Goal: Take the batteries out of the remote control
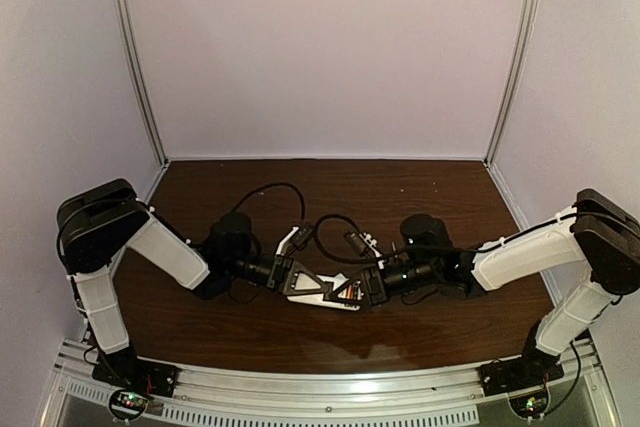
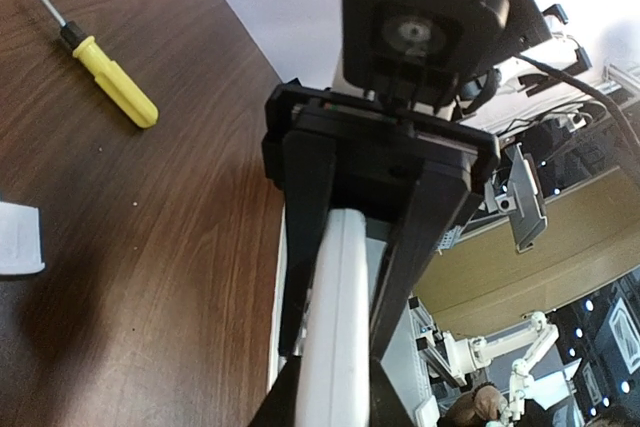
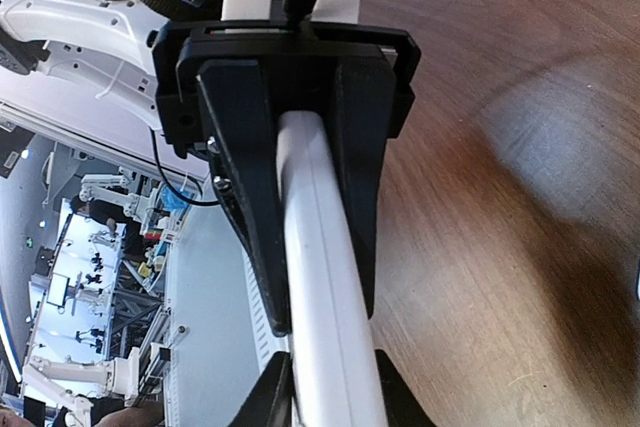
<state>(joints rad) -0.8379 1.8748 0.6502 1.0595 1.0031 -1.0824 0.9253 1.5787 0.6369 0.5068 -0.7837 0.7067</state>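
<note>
Spanning the gap between the two arms, the remote control [image 2: 342, 277] is held end to end by both tools over the tabletop [image 1: 420, 192]. It is placed nearer the near edge than the far edge, about midway between the left and right edges. Whether it is lifted clear of the wood or resting on it cannot be told.

The left gripper [image 2: 335, 402] is pressed onto one end of the remote control, with a dark finger seen bearing on each side of the white body. The right gripper [image 3: 330, 397] is clamped onto the opposite end in the same manner. The two tools are set facing each other, and their fingertips are brought close together along the bar. Only a narrow white edge of the remote control is presented to both wrist cameras, so its faces are not shown.

A yellow-handled screwdriver [image 2: 110, 77] is seen in the left wrist view, lying flat on the tabletop, well apart from the remote control and not far from an edge where the wood meets a pale wall. Which edge that is cannot be told. A small white flat piece [image 2: 18, 237] is recorded at the left margin of the same view, cut off by the frame, apart from the screwdriver and lying on the wood.
</note>
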